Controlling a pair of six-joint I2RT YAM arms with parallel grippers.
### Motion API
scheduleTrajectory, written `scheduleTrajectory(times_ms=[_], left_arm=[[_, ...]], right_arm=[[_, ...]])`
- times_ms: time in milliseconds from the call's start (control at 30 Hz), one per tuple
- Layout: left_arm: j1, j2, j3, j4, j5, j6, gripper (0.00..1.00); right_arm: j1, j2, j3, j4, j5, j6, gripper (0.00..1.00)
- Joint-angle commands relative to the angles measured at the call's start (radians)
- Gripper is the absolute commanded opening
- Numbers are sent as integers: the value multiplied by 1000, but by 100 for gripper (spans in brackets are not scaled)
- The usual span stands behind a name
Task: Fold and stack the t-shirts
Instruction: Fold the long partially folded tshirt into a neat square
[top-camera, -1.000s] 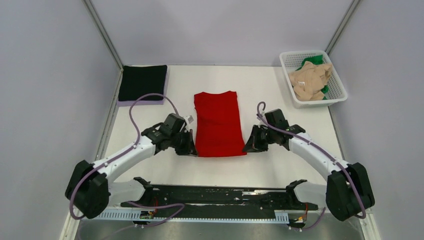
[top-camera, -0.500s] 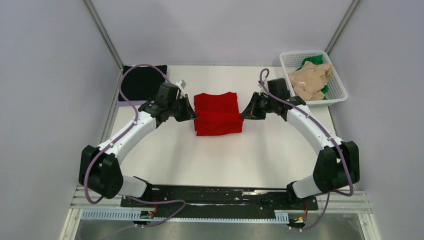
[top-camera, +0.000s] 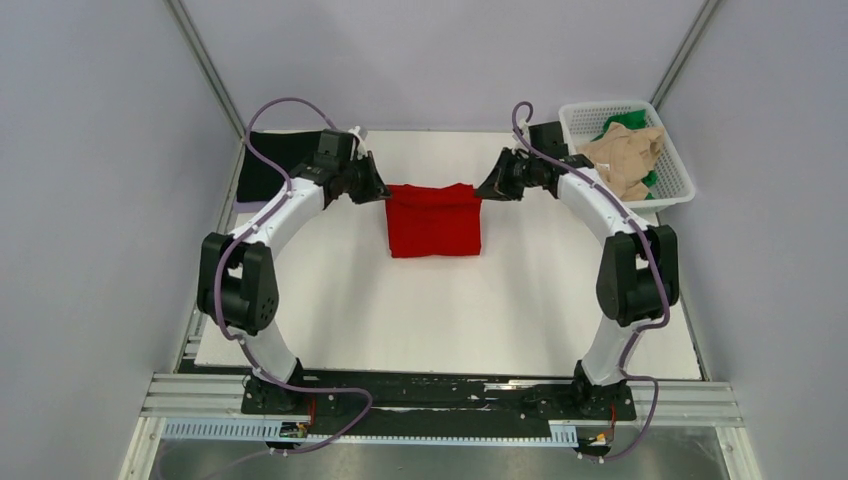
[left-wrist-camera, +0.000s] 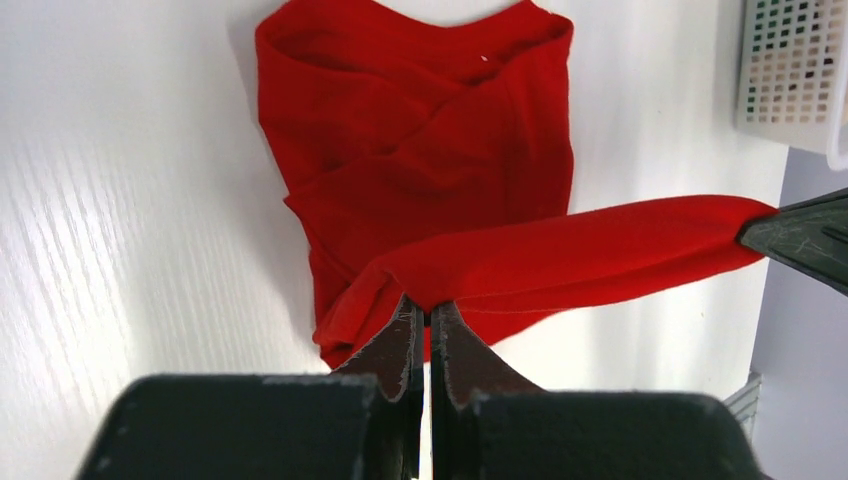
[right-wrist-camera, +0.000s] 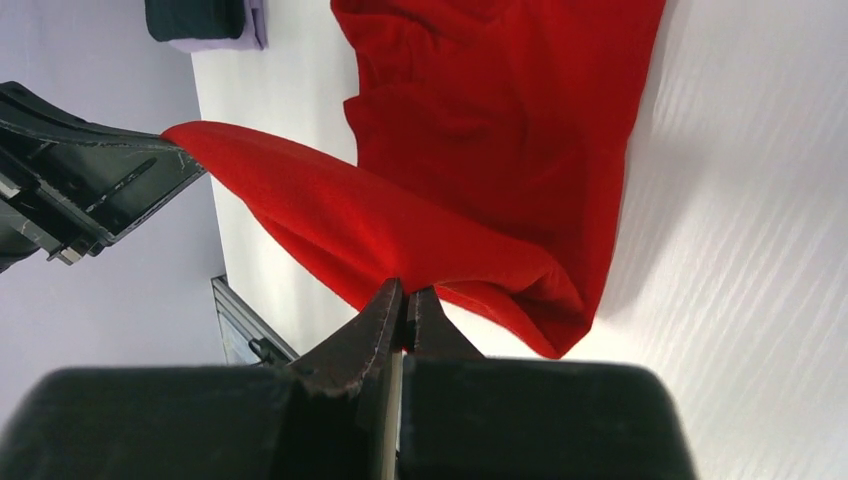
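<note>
**Near tabletop (top-camera: 440, 310) open, far corners crowded**

Bare from the red tee (top-camera: 435, 225) to the arm bases. Left hand (top-camera: 378, 190) and right hand (top-camera: 487, 188) flank the tee's far edge, both pinching it, cloth strung between them. Black tee (top-camera: 260, 175) fills the far-left corner behind the left arm. Basket (top-camera: 600, 106) blocks the far-right corner.

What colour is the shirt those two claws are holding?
The shirt is plain bright red, with no pattern; the left wrist view shows it best.
</note>
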Motion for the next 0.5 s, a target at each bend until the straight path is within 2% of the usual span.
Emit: scheduleTrajectory(times_ms=[0,367,433,467], left_arm=[[38,95,94,35,3,36,0],[68,328,261,14,-29,32,0],[70,371,305,13,-21,31,6],[70,384,340,9,-20,31,10]], right_arm=[[-22,79,103,40,17,-24,0],[-51,333,290,83,34,-25,3],[-58,382,349,96,28,-25,7],[-60,403,381,100,27,-28,13]])
